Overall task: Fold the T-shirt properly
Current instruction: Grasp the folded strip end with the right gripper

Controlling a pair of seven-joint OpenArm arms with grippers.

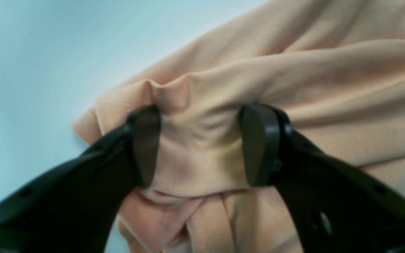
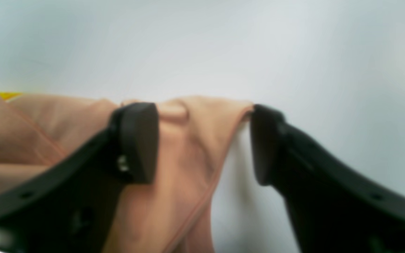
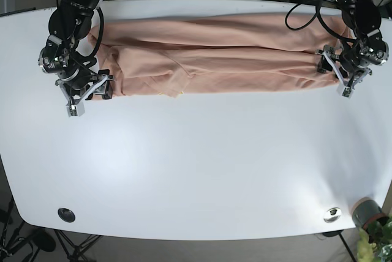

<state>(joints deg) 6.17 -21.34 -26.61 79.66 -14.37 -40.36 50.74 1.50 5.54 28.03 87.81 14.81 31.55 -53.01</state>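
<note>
The peach T-shirt lies as a long band, folded lengthwise, across the far half of the white table. At the band's right end in the base view, my left gripper is down on the cloth. In the left wrist view the left gripper is open, with a bunched ridge of T-shirt between its fingers. My right gripper is at the band's left end. Close up, the right gripper is open astride a corner of the T-shirt, with bare table beside it.
A small potted plant stands off the table's near right corner. A black disc and a silver disc sit near the front edge. Cables run behind the far edge. A yellow bit shows by the cloth.
</note>
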